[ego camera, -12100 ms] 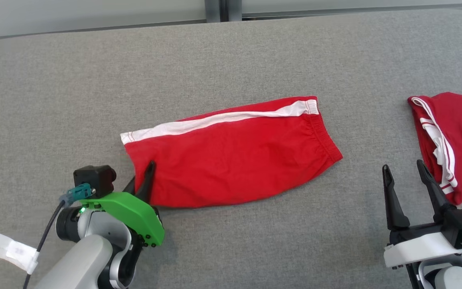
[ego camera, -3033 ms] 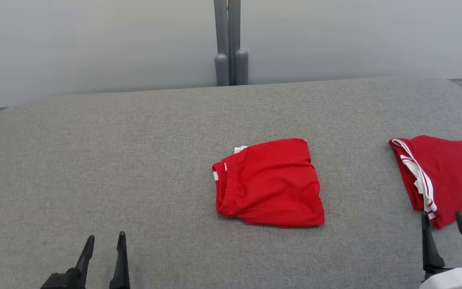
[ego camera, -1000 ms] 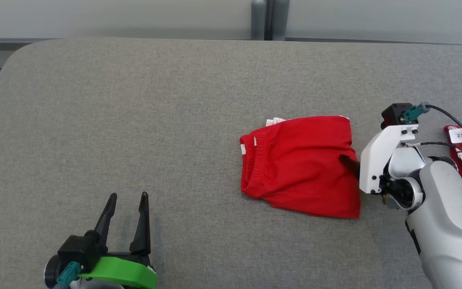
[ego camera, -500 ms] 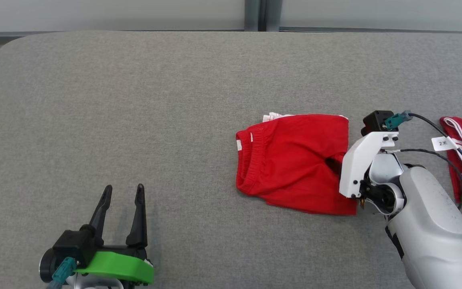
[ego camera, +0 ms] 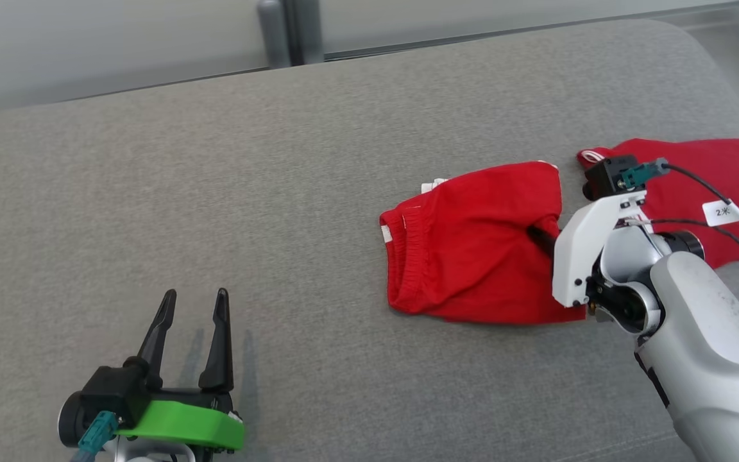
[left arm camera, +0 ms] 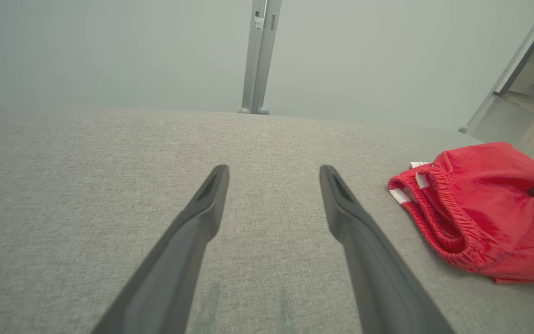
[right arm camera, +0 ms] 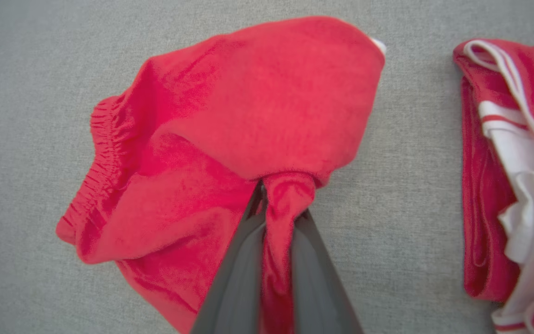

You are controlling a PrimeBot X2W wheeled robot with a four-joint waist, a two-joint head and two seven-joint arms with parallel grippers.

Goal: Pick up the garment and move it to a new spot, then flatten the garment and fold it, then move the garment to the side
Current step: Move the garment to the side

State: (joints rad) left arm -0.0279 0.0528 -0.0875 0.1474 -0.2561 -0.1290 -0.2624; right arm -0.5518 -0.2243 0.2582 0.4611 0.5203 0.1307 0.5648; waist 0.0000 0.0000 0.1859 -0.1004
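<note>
Garment: the red garment (ego camera: 472,256) is lying folded right of centre in the head view, on the grey padded table (ego camera: 215,160). Its elastic waistband is facing frame left, and a bit of white trim is peeking out at its upper left corner.
Right gripper: the right gripper (ego camera: 536,232) is reaching in from the lower right of the head view and pinching the red garment at its right edge. In the right wrist view its two dark fingers (right arm camera: 239,269) are pressing together on a twisted bunch of red cloth at bottom centre.
Cloth: creases are gathering toward the pinch; whether any of the cloth is leaving the table cannot be told.
Left gripper: the left gripper (ego camera: 194,296) is sitting at the lower left of the head view, fingers spread, pointing up the frame and holding nothing, well apart from the red garment.
Second garment: the striped garment (ego camera: 709,173), red with white stripes, is lying at the right of the head view, partly behind the right wrist. In the right wrist view a strip of bare table is separating the two.
Background: a grey post (ego camera: 289,29) is standing at the top, left of centre.
</note>
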